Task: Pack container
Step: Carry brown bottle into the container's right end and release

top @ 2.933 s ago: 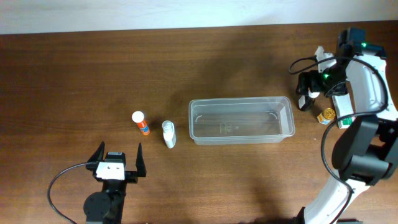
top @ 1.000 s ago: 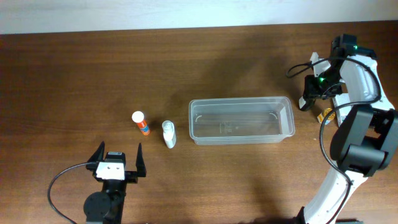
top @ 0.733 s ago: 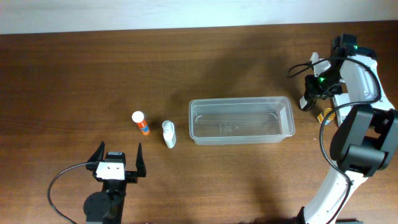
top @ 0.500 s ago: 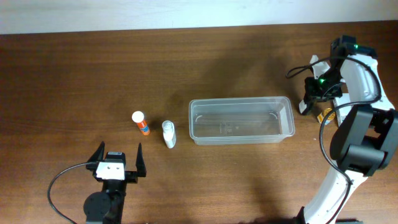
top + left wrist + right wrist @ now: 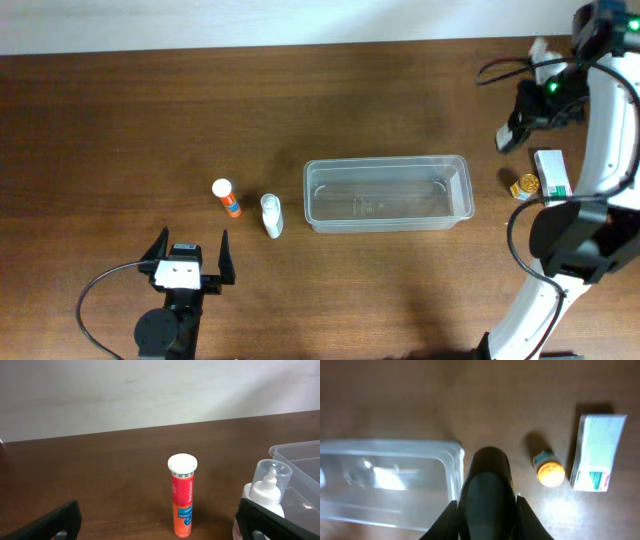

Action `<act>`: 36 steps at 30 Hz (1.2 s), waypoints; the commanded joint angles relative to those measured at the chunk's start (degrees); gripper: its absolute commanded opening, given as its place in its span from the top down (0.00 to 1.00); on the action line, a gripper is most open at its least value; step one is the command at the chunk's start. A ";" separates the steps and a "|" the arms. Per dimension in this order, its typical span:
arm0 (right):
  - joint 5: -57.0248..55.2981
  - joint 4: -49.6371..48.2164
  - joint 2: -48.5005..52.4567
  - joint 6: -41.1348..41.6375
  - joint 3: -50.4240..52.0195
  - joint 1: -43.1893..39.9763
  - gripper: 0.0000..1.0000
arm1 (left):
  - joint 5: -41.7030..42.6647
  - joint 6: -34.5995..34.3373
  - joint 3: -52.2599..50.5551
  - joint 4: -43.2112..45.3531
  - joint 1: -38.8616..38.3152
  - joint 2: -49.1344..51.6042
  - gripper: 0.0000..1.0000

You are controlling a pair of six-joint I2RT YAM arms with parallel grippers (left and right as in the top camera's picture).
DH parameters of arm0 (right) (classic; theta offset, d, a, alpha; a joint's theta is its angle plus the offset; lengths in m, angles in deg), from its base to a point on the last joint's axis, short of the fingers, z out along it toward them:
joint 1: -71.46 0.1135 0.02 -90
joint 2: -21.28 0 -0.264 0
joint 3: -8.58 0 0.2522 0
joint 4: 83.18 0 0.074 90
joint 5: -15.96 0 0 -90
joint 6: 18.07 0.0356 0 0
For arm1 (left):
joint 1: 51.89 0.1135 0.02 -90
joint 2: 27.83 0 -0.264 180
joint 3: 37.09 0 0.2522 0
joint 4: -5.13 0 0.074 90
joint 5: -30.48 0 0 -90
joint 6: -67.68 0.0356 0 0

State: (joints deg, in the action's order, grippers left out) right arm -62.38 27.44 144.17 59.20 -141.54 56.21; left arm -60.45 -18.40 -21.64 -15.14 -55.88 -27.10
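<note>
Clear container (image 5: 386, 193), one; orange TRIPLE tube (image 5: 182, 496), white bottle (image 5: 271, 215), yellow-capped bottle (image 5: 524, 185), box (image 5: 552, 175), one each; left pincer (image 5: 192, 241) released, right pincer (image 5: 508, 135) can't tell.

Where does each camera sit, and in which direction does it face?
Overhead: above the brown wooden table, facing down at a slant; shows left gripper and right gripper, with arms.
Left wrist: low, facing level at the white-capped orange tube; open fingers at edges.
Right wrist: high, facing down at the clear plastic rectangular container; dark fingers centred.
Shared: both wrist views see the container.
</note>
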 commanded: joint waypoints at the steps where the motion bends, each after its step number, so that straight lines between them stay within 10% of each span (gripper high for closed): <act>1: 1.66 0.50 -3.93 3.98 -2.08 2.64 0.78 | -0.20 0.90 -0.26 0.00 0.42 -0.44 0.01; 16: -7.69 -0.48 -20.11 15.93 22.03 20.20 0.73 | -0.20 0.90 -0.26 0.00 0.42 -0.44 0.01; 36: -12.28 -31.36 -20.02 19.28 50.07 21.46 0.74 | -0.20 0.90 -0.26 0.00 0.42 -0.44 0.01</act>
State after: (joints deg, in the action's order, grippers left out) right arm -71.17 -2.66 124.63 77.95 -92.47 77.31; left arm -60.45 -18.40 -21.64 -15.14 -55.88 -27.10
